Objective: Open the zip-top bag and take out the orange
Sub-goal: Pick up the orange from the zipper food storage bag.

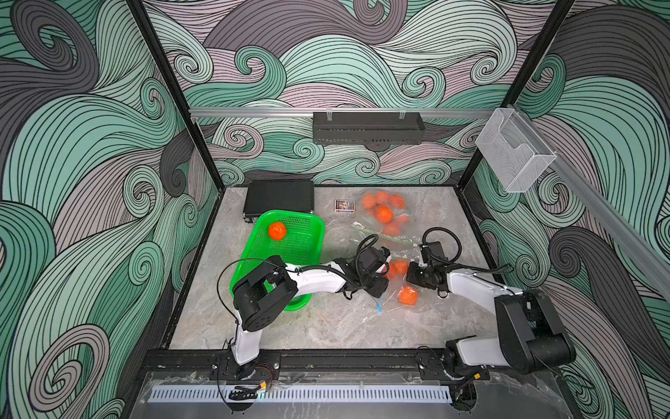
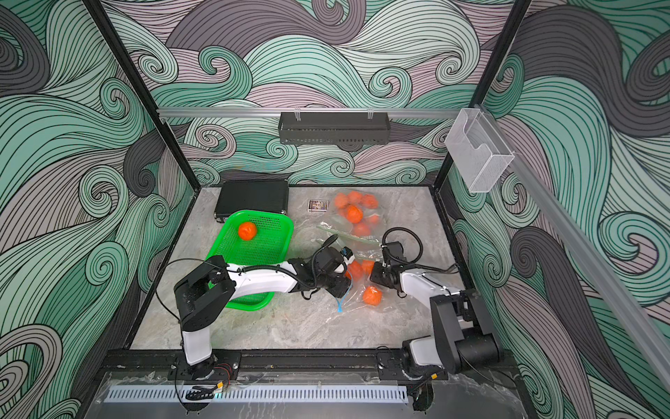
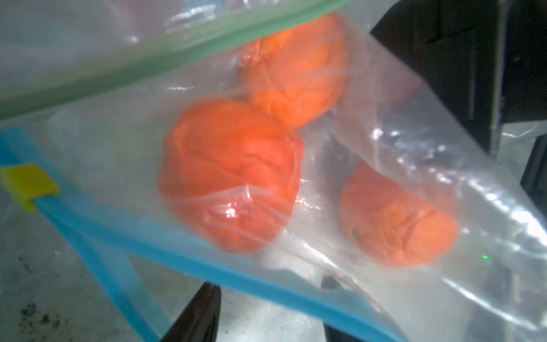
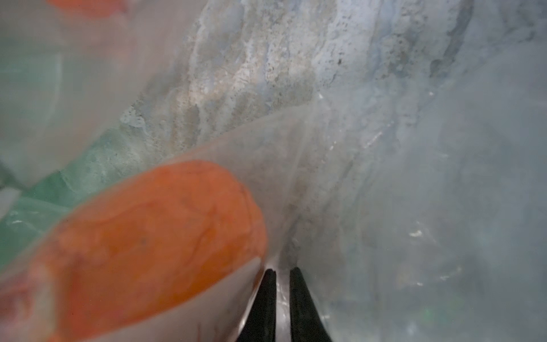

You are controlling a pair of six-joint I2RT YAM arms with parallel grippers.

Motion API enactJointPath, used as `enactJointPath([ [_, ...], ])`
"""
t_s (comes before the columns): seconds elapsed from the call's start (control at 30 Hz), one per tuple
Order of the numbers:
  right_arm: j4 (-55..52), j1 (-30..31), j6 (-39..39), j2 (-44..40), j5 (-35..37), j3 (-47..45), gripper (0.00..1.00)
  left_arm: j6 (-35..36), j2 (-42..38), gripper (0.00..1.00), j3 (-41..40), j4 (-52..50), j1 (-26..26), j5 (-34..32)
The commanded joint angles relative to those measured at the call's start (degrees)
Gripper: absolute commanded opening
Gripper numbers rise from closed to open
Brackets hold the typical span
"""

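A clear zip-top bag [image 1: 389,303] with a blue zip strip [image 3: 148,234] and a yellow slider [image 3: 26,183] lies mid-table. Inside it are three oranges [image 3: 231,177] [image 3: 299,74] [image 3: 393,219]. My left gripper [image 1: 385,269] [image 3: 270,296] is at the bag's mouth. Its jaws stand apart, with the blue strip lying across them and one finger under the film. From the other side, my right gripper [image 1: 408,272] [image 4: 282,275] holds its jaws slightly apart at the bag's film, right beside an orange [image 4: 148,237].
A green basket [image 1: 313,232] holding one orange [image 1: 277,230] sits left of the bag, partly under my left arm. A second bag of several oranges [image 1: 384,214] with a green zip [image 3: 148,62] lies behind. A black box [image 1: 279,197] and a small card box [image 1: 344,205] are at the back.
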Motion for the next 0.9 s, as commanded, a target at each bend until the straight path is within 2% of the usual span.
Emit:
enactJointPath([
  [0.0, -5.1, 0.3, -0.5, -4.4, 5.4, 2.7, 0.17, -1.2, -0.6, 0.46, -0.5, 3.0, 0.1, 2.4],
  [0.1, -6.5, -0.2, -0.3, -7.1, 10.3, 3.7, 0.18, -2.5, -0.3, 0.38, -1.9, 4.9, 0.1, 3.7],
  [0.23, -4.7, -1.4, 1.0, -5.8, 9.7, 5.6, 0.18, -3.6, 0.0, 0.29, -3.4, 6.5, 0.1, 4.9],
  [0.4, -2.4, -2.0, 2.7, 1.7, 7.6, 10.0, 0.17, -4.3, -0.4, 0.29, -4.7, 7.2, 0.1, 5.4],
  [0.57, 0.3, -2.0, 4.2, 9.8, -0.4, 13.6, 0.14, -4.9, -0.6, 0.48, -5.4, 7.4, 0.0, 4.5],
  [0.7, 2.8, -1.9, 2.2, 13.2, -5.4, 13.9, 0.12, -5.0, -0.8, 0.65, -5.0, 6.4, 0.0, 1.9],
  [0.87, 3.0, 0.2, -1.5, 15.1, -11.4, 13.7, 0.12, -4.0, -0.8, 0.78, -3.2, 4.4, 0.4, -0.9],
])
